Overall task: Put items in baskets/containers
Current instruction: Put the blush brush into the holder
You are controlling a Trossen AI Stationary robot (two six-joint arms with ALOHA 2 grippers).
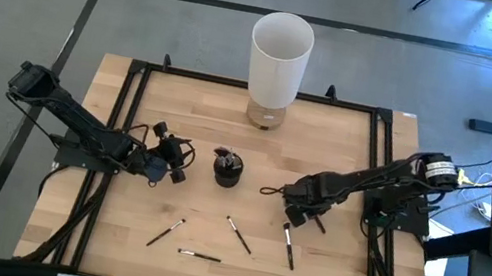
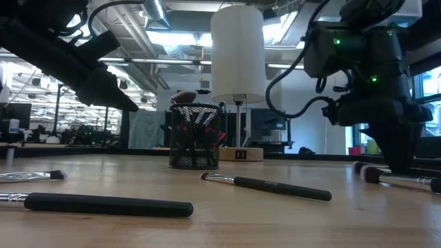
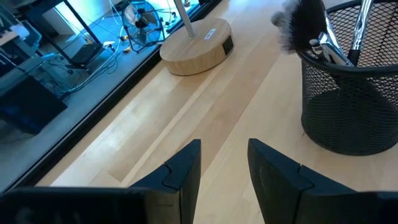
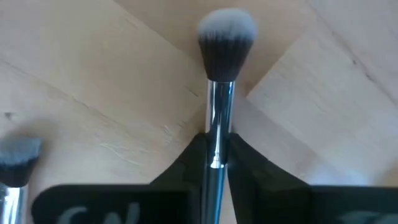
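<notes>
The dark mesh cup (image 1: 227,169) stands mid-table with several brushes upright in it; the left wrist view shows the cup (image 3: 351,93) close by. My left gripper (image 1: 173,162) (image 3: 224,168) is open just left of the cup, above bare wood. My right gripper (image 1: 296,215) (image 4: 216,155) is low at the table right of the cup, shut on a makeup brush (image 4: 225,43). A second brush (image 4: 15,163) lies beside it. Three more brushes (image 1: 165,232) (image 1: 200,255) (image 1: 239,235) lie flat near the near edge. My right gripper pinches the brush by its silver ferrule (image 4: 219,106), just behind the bristle head, between its two fingers. The fingers point down at the table, and the bristle head sticks out beyond them. Whether the brush is clear of the wood, I cannot tell.
A tall white lamp (image 1: 280,53) on a round wooden base (image 3: 196,46) stands at the far edge behind the cup. A black frame (image 1: 135,78) runs along the table's sides. Bare wood lies between the cup and the loose brushes.
</notes>
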